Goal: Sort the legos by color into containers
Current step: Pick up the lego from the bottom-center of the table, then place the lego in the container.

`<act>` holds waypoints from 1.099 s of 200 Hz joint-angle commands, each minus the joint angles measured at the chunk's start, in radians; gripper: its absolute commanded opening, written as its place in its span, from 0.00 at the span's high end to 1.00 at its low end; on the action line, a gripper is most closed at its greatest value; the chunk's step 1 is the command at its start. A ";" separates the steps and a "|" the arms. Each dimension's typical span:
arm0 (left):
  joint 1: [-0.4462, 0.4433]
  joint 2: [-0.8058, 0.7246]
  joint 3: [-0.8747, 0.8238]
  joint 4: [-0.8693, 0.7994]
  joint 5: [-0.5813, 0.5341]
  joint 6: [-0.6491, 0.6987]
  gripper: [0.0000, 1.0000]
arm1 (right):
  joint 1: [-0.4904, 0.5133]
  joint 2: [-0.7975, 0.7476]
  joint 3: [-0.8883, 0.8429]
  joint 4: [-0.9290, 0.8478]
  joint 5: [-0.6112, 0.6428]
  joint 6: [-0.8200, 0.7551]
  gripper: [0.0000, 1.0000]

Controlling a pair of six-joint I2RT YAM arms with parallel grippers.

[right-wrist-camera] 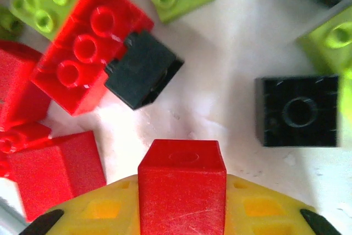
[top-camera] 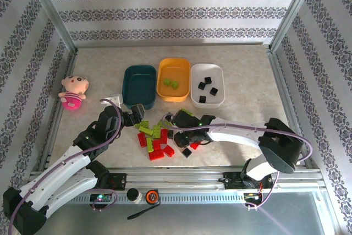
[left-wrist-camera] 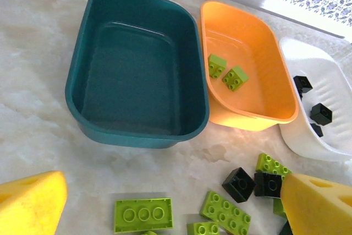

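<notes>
Sorting looks barely begun: two green bricks [top-camera: 171,83] in the orange tray [top-camera: 163,75], several black bricks [top-camera: 207,87] in the white tray [top-camera: 194,89], and the teal tray [top-camera: 127,89] empty. The pile [top-camera: 157,141] waits nearer. The right gripper [top-camera: 171,125] clamps a red brick [right-wrist-camera: 181,185]; the left gripper [left-wrist-camera: 176,207] gapes.

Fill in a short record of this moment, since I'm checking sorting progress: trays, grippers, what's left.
dark teal plastic tray: empty
orange-yellow plastic tray: two lime-green bricks
white plastic tray: four black bricks
left gripper: open, holding nothing
right gripper: shut on small red plastic brick
unsorted pile: red, lime-green and black bricks on the marble-patterned table
</notes>
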 commanded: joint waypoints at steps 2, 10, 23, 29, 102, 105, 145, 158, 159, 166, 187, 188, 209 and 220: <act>-0.002 -0.019 -0.013 -0.049 -0.046 -0.009 0.01 | -0.062 -0.072 0.093 0.015 0.000 -0.050 0.73; -0.001 -0.025 -0.016 -0.053 -0.054 -0.018 0.01 | -0.088 -0.064 0.135 0.032 -0.022 -0.064 0.73; -0.003 -0.037 -0.024 -0.057 -0.070 -0.034 0.01 | -0.123 -0.023 0.221 0.065 -0.061 -0.082 0.73; -0.001 -0.045 -0.029 -0.057 -0.070 -0.039 0.01 | -0.137 0.000 0.260 0.085 -0.080 -0.086 0.73; -0.001 -0.107 -0.057 -0.103 -0.023 -0.064 0.01 | -0.209 0.569 0.892 0.142 -0.177 -0.072 0.72; -0.002 -0.107 -0.056 -0.107 -0.017 -0.064 0.01 | -0.211 0.590 0.915 0.135 -0.176 -0.071 0.72; -0.001 -0.110 -0.062 -0.141 0.023 -0.080 0.00 | -0.220 0.792 1.173 0.057 -0.141 -0.048 0.64; -0.001 -0.108 -0.064 -0.145 0.042 -0.083 0.01 | -0.223 0.828 1.220 0.042 -0.134 -0.036 0.53; -0.001 -0.108 -0.064 -0.145 0.043 -0.083 0.01 | -0.224 0.829 1.222 0.041 -0.134 -0.035 0.52; -0.001 -0.108 -0.064 -0.148 0.051 -0.086 0.01 | -0.226 0.839 1.236 0.040 -0.131 -0.022 0.45; -0.002 -0.102 -0.064 -0.155 0.073 -0.090 0.00 | -0.232 0.833 1.240 0.055 -0.125 0.004 0.35; -0.001 -0.102 -0.065 -0.155 0.074 -0.090 0.00 | -0.233 0.832 1.240 0.056 -0.125 0.004 0.35; -0.001 -0.089 -0.056 -0.160 0.102 -0.089 0.00 | -0.238 0.781 1.197 0.077 -0.115 0.011 0.32; -0.002 -0.076 -0.050 -0.167 0.121 -0.083 0.00 | -0.239 0.731 1.134 0.106 -0.110 0.012 0.31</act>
